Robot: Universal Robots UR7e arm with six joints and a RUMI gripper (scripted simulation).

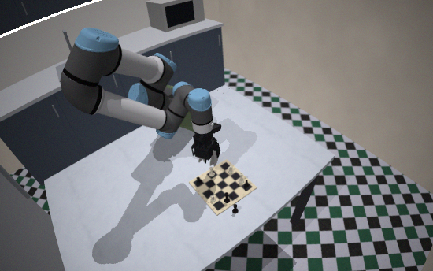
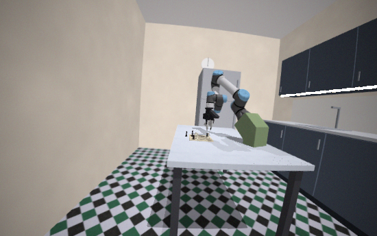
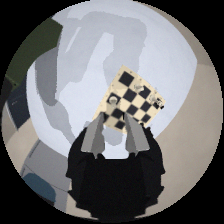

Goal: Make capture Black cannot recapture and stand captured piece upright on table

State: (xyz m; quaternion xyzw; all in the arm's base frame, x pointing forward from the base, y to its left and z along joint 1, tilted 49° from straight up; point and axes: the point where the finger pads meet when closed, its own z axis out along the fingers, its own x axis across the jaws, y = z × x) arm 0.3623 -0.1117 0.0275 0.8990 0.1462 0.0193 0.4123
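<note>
A green block (image 2: pixel 254 132) stands on the table (image 2: pixel 219 158) (image 1: pixel 118 189) — well beyond the chessboard (image 1: pixel 216 212) (image 2: pixel 202 140) (image 3: pixel 124 69).

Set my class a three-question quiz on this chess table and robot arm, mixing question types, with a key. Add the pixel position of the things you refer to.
1. True or false: a dark piece (image 1: pixel 235 209) (image 2: pixel 186 134) stands on the table beside the chessboard (image 1: pixel 217 213) (image 3: pixel 124 67), off its squares.
2. Fill in the blank: between the fingertips of the gripper (image 1: pixel 207 161) (image 2: pixel 208 128) (image 3: pixel 114 116) there is ____.
3. Multiple choice: what colour are the arm's joint caps? A) red B) blue C) yellow

Key: 1 true; 2 nothing; 3 B
</note>
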